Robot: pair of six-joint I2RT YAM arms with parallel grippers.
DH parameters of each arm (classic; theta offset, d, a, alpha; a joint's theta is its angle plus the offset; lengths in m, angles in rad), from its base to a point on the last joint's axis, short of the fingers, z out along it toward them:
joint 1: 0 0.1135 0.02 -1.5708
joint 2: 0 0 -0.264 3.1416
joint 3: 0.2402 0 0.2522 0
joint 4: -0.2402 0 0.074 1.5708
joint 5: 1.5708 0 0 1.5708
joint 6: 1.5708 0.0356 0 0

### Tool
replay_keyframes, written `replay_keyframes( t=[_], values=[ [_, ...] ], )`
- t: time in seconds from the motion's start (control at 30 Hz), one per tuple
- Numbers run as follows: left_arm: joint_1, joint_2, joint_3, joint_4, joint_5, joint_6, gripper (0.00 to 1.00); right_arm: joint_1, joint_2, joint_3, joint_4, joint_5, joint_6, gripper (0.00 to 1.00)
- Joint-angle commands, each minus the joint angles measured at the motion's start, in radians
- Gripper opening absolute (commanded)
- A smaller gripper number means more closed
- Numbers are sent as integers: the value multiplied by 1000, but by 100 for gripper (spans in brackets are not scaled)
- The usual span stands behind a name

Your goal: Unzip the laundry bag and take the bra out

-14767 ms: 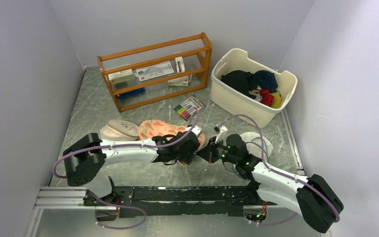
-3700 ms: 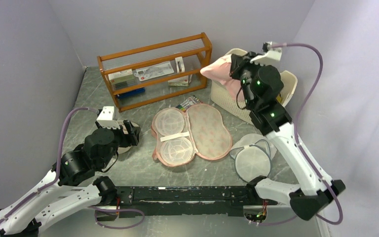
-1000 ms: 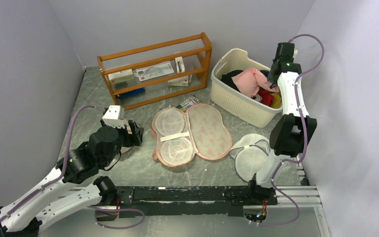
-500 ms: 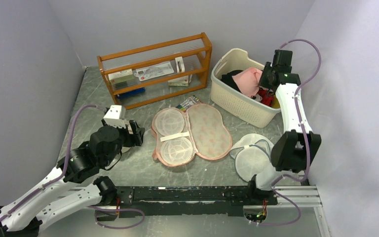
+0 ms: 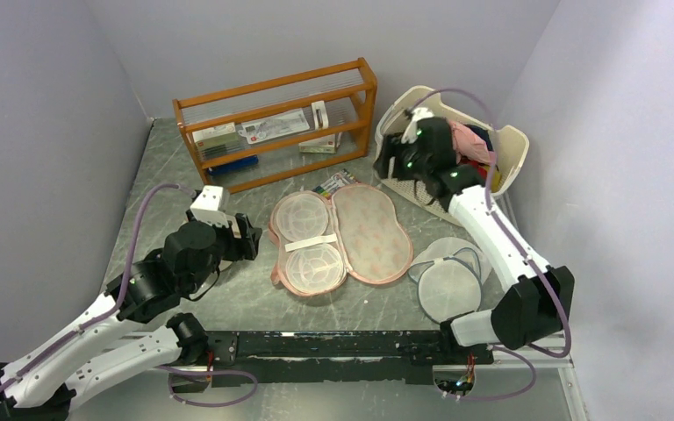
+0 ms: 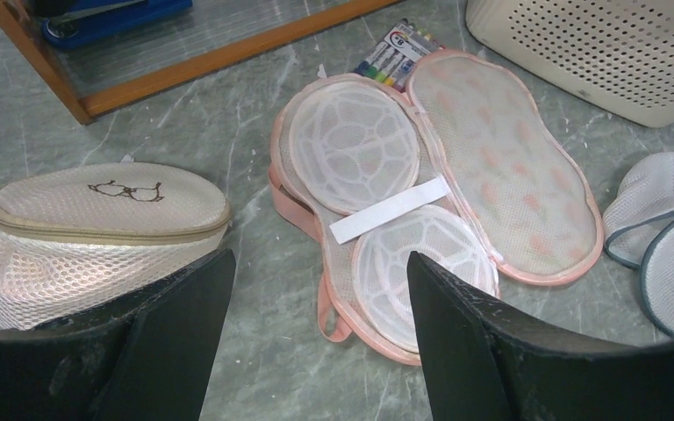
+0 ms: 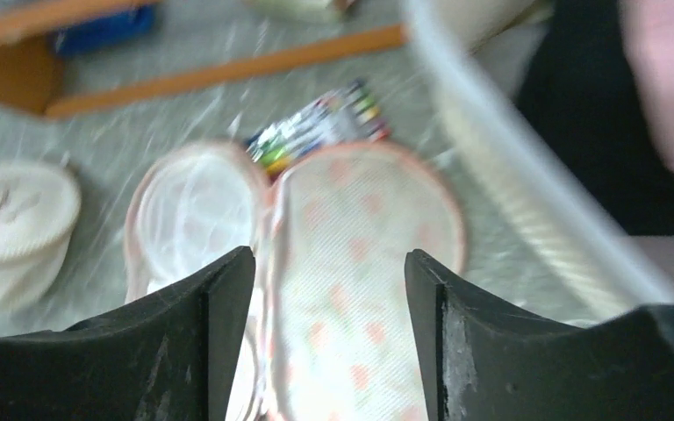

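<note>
The laundry bag (image 5: 369, 232) lies unzipped and spread flat mid-table, beige lining up, with two white mesh cups in its left half (image 6: 377, 149). The pale pink bra (image 5: 472, 140) rests in the cream basket, on dark clothes; in the right wrist view it is a pink blur (image 7: 667, 79). My right gripper (image 5: 390, 162) hovers open and empty over the basket's left rim, with the bag (image 7: 360, 228) far below its fingers (image 7: 329, 259). Left of the bag, my left gripper (image 5: 244, 239) is open and empty above the table (image 6: 316, 263).
The cream basket (image 5: 511, 167) stands at the back right, a wooden rack (image 5: 276, 123) at the back. A marker pack (image 6: 395, 53) lies by the bag's far end. A beige pouch (image 6: 96, 219) sits left, white mesh discs (image 5: 446, 281) right.
My right gripper let go of the bra in the basket, opened, and swung left to the basket's left rim. The left arm rose and moved left.
</note>
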Motion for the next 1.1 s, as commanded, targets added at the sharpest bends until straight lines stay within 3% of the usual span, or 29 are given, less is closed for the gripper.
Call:
replay_keyframes(
  t=[0.0, 0.3, 0.5, 0.67, 1.07],
  values=[
    [9, -14, -5, 36, 14, 16, 84, 117, -23, -144, 109, -83, 26, 66],
    [11, -11, -4, 38, 21, 19, 85, 141, -53, -457, 162, 143, 35, 78],
    [13, -9, -5, 42, 27, 21, 85, 56, -20, -544, 212, 224, 143, 72],
    [12, -15, -2, 35, 24, 18, 85, 42, -10, -612, 286, 316, 217, 58],
    [13, -7, -5, 44, 37, 24, 84, 42, 97, -683, 356, 291, 260, 62]
  ],
)
